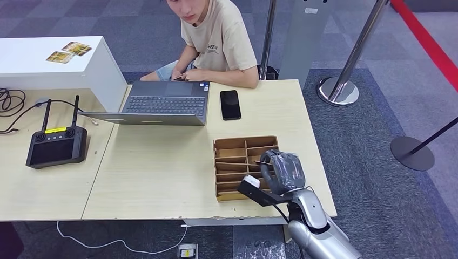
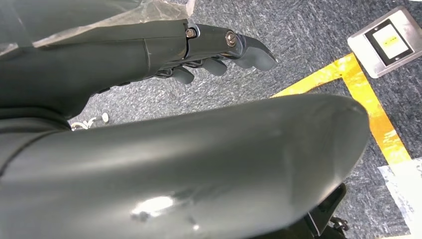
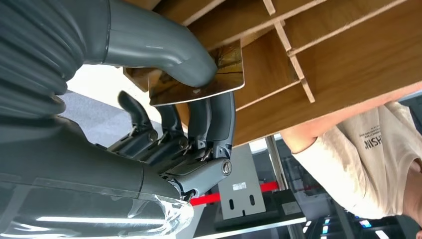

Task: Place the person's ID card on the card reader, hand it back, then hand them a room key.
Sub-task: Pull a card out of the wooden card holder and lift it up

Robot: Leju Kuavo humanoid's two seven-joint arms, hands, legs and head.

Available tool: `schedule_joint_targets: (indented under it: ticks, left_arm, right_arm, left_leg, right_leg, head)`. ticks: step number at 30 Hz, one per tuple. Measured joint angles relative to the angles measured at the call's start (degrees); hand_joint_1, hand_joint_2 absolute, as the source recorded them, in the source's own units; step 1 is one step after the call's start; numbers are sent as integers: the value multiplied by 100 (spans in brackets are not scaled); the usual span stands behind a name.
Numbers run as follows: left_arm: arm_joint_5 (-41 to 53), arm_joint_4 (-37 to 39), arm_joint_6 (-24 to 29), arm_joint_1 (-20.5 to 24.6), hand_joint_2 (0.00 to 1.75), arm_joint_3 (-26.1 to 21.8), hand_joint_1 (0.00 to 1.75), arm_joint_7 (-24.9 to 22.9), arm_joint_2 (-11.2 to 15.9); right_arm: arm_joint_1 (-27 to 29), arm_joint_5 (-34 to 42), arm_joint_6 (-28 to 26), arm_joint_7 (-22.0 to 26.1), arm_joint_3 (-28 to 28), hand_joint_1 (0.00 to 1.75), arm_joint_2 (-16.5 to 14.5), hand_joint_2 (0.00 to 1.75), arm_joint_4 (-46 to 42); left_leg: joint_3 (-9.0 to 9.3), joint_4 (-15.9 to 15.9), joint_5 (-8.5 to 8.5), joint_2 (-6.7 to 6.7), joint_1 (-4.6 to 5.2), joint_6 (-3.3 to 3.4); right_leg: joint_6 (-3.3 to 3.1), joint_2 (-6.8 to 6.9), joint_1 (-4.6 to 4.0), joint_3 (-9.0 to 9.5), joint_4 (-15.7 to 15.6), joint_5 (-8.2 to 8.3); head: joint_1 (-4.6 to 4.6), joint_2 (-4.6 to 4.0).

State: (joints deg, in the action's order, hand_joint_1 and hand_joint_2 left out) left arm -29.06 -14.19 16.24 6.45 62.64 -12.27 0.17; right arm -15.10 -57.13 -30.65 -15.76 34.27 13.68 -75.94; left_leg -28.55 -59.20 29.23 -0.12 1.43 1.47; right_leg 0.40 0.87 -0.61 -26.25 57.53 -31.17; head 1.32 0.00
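My right hand (image 1: 282,171) hovers over the right side of a brown slotted card box (image 1: 235,157) near the table's front edge. In the right wrist view its thumb and fingers (image 3: 219,119) pinch a glossy brown-toned card (image 3: 221,74) right against the box's wooden dividers (image 3: 348,50). My left hand (image 2: 214,55) hangs beside my body over the carpet, fingers loosely curved and holding nothing. A person in a beige T-shirt (image 1: 221,43) sits at the far side of the table. Two small picture cards (image 1: 69,52) lie on a white block at the far left.
An open grey laptop (image 1: 162,102) and a black phone (image 1: 230,104) lie in front of the person. A black handheld controller with antennas (image 1: 56,145) and cables sit on the left table. Chrome stanchions (image 1: 339,89) stand to the right on the carpet.
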Motion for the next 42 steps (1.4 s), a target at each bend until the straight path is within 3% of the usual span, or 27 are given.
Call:
schedule_joint_targets:
  ticks: [31,42]
  left_arm:
    - [-16,0,-2,-1,0,0,0,7,-2]
    - [-3,0,-26,-5,0,0,0,-25,-6]
  right_arm:
    - [4,133,-115,78,0,175,3,175,-26]
    - [-26,596,-105,244,-95,175,142,175,-903]
  left_leg:
    - [3,0,0,0,0,0]
    - [-2,-1,0,0,0,0]
  right_leg:
    - [0,0,0,2,0,0]
    - [0,0,0,-2,0,0]
  head:
    - [0,0]
    - [1,0]
